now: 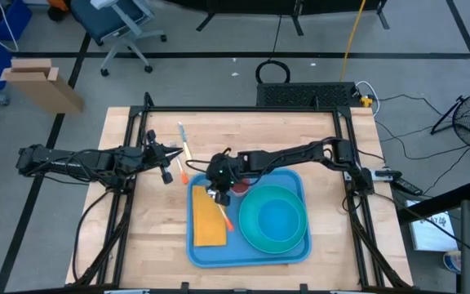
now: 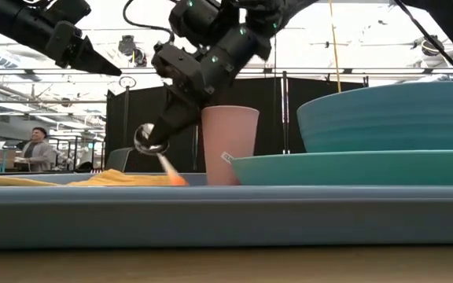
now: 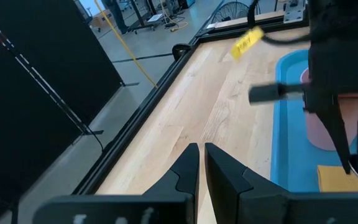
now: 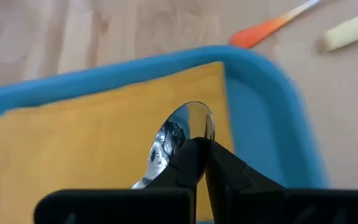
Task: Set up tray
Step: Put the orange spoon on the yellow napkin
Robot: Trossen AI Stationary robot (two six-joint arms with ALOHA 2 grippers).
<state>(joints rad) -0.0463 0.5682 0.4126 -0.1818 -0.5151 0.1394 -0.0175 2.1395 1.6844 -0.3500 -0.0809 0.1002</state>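
Observation:
The blue tray (image 1: 294, 253) lies in the middle of the table with a yellow napkin (image 1: 207, 222) on its left part. My right gripper (image 1: 216, 192) hangs over the napkin's far end, shut on a spoon with a shiny metal bowl (image 4: 180, 132) and an orange handle (image 1: 226, 217). In the low view the gripper (image 2: 160, 135) slants down just left of the pink cup (image 2: 230, 141). My left gripper (image 1: 172, 155) is shut with nothing in it, in the air over the bare wood left of the tray. My right gripper pinches the spoon between its two fingers by the rim of the metal bowl (image 4: 190, 127), which sticks out past the fingertips. The fingers slant down from the table's far right side. The orange handle (image 2: 171, 170) slopes down from the fingers toward the bare tray between the napkin and the plate; I cannot tell whether its end rests there.
A teal bowl (image 1: 277, 214) sits on a teal plate (image 1: 255, 242) on the tray's right part, and the pink cup (image 1: 241, 187) stands at the tray's far edge. An orange-handled utensil (image 4: 267, 27) and a cream-handled one (image 4: 352, 31) lie on the wood beyond the tray's far left corner.

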